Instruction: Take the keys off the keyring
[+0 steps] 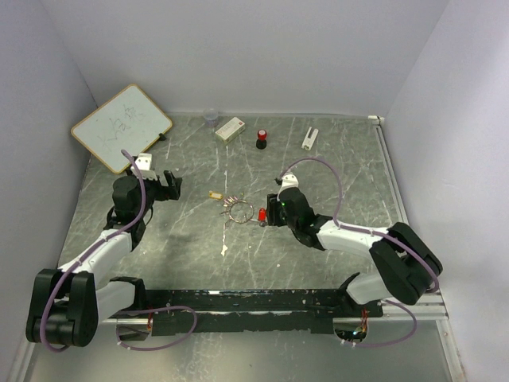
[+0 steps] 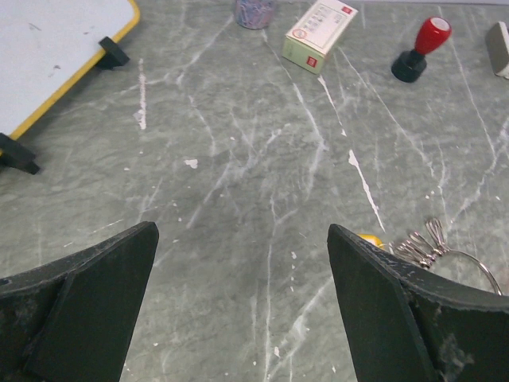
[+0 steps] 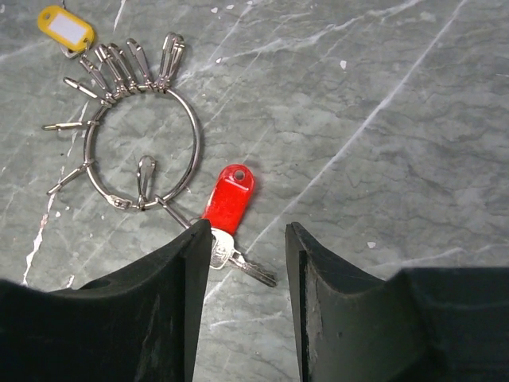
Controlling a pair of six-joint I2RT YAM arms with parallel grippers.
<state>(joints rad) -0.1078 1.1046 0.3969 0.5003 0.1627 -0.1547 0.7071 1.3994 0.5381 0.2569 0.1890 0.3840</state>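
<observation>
Keyring [image 3: 197, 139]: yellow key [image 3: 66, 28], silver keys [image 3: 111, 68] attached.
Red key [image 3: 231, 199]: beside keyring, link hidden.
Left gripper [image 2: 242, 239], right gripper [image 3: 247, 231]: open, empty.

table [image 1: 358, 175]: grey-green marble, white veins | keyring [image 3: 196, 142]: silver wire | key head [image 3: 229, 199]: red | other key head [image 3: 65, 28]: yellow, white label | whiteboard [image 1: 121, 126]: white, yellow rim | knob [image 2: 421, 48]: red top, black base

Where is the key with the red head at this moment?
In the right wrist view, the red-headed key lies at the lower right of the keyring, directly before the open right tool.
</observation>
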